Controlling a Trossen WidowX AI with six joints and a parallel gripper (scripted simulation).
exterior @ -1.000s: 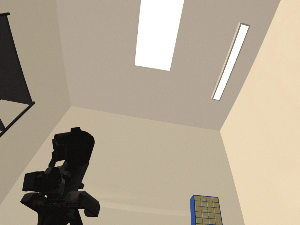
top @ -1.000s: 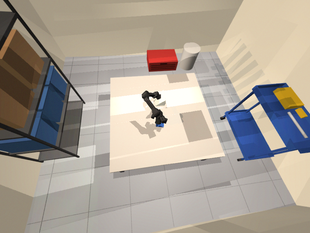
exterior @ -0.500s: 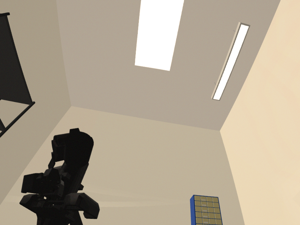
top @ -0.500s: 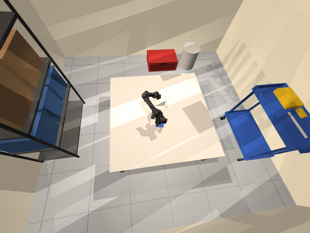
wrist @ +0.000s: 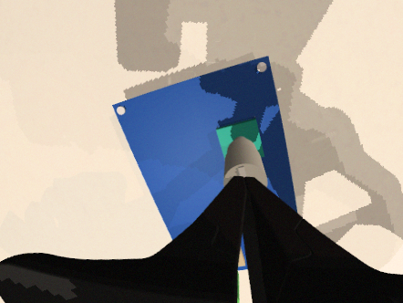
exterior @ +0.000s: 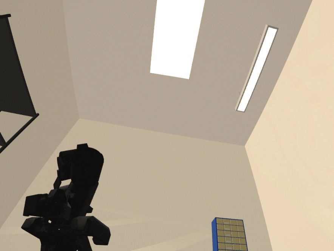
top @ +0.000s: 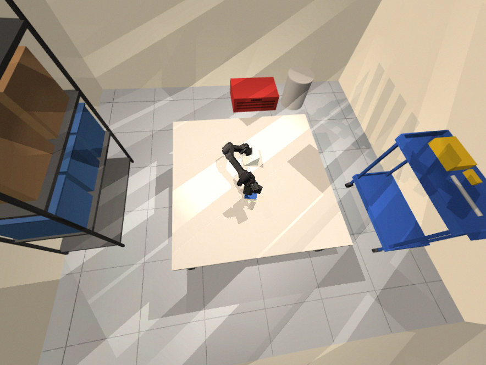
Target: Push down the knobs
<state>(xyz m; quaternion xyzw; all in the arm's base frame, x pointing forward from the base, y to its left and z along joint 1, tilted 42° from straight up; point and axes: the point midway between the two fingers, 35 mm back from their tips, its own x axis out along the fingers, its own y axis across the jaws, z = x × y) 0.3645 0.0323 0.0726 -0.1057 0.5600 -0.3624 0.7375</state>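
The pale table [top: 211,235] spreads beneath the gripper [top: 250,191] [exterior: 64,241] [wrist: 244,178] and reaches well past it on every side. Well apart from the gripper, off one side of the table, stands a tall dark shelf rack [top: 79,93] [exterior: 13,81]; off the opposite side is a blue cart [top: 388,211], just as clearly out of its way. Beyond the far table edge, on the arm-base side of the gripper, sit a red tool chest [top: 254,88] and a grey cylinder [top: 296,92], near each other.

The black arm [top: 236,162] [exterior: 86,167] bends out over the table and carries the gripper at its end. The gripper's fingers are pressed together at their tips, with nothing pinched between them.

The blue circuit board [top: 250,197] [wrist: 169,137] lies below the gripper, partly covered by its fingers in the wrist view. Ahead of the fingertips is a green potentiometer [wrist: 225,137] on the board, and over it stands a grey knob [wrist: 243,155] — its near end right at the closed tips. Whether they touch it, or how far down it sits, I cannot tell. The other knob cannot be made out. Farther ahead of the tips, two small pale round spots mark the board's corners.
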